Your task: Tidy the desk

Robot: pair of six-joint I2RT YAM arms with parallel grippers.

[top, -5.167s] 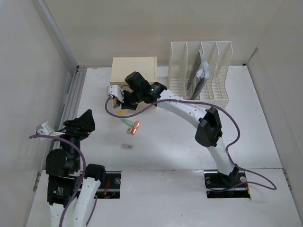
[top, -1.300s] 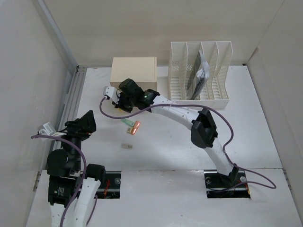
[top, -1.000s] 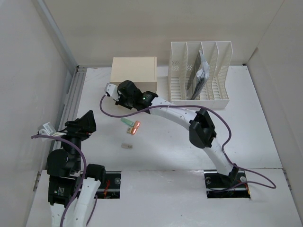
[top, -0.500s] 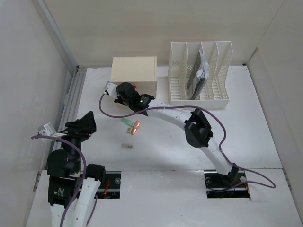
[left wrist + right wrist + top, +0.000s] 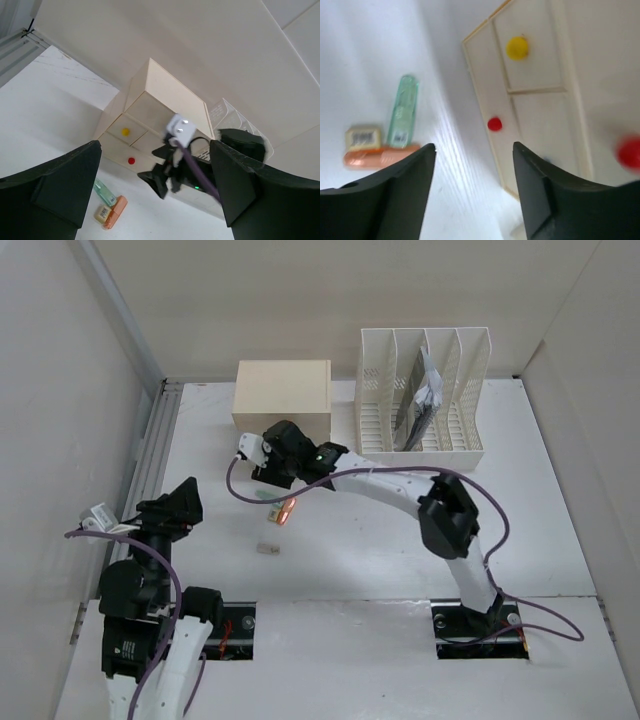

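Near the cream drawer box (image 5: 282,390) at the far side of the white surface (image 5: 380,560), the right arm's fingers (image 5: 395,200) stand spread; the left arm's fingers (image 5: 60,195) gape wide at the near left.

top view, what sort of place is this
Probably a robot test cell staged as an office: a white desk boxed in by pale walls, two arms bolted at its near edge, a cream drawer box and slotted file rack.

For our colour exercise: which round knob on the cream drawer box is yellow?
The round yellow knob on the middle left drawer of the cream drawer box; a round red knob sits below it.
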